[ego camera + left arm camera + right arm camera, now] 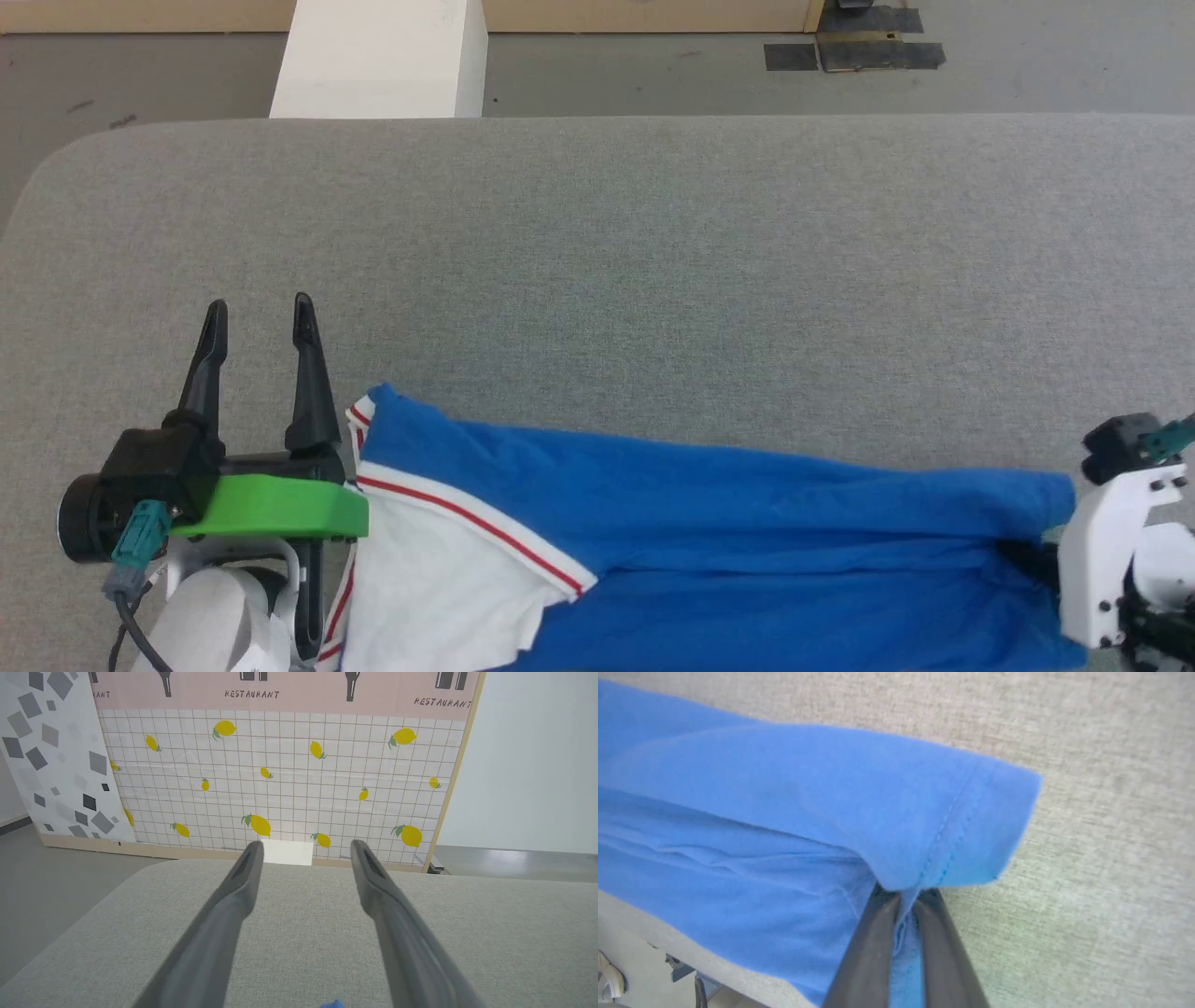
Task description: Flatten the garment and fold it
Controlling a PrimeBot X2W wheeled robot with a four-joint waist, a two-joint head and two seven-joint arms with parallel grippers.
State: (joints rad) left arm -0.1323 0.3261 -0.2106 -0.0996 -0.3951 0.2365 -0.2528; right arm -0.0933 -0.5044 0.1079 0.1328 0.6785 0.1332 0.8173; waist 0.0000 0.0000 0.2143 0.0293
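The garment (709, 523), a bright blue T-shirt with a white sleeve and red-and-white striped trim, lies stretched along the near edge of the grey table (597, 261), partly folded over itself. My left gripper (259, 317) stands open just left of the shirt's collar end, nothing between its fingers (243, 882). A tip of blue cloth (332, 1004) peeks at the bottom of the left wrist view. At the right end, my right gripper (903, 893) is shut on the garment's blue hem (952, 840), its black fingers showing against the cloth in the head view.
Beyond the table's far edge stands a white block (378, 58) on grey floor, with dark tape patches (854, 51) to the right. A lemon-patterned wall panel (280, 779) rises behind the table. The table's far half is bare grey fabric.
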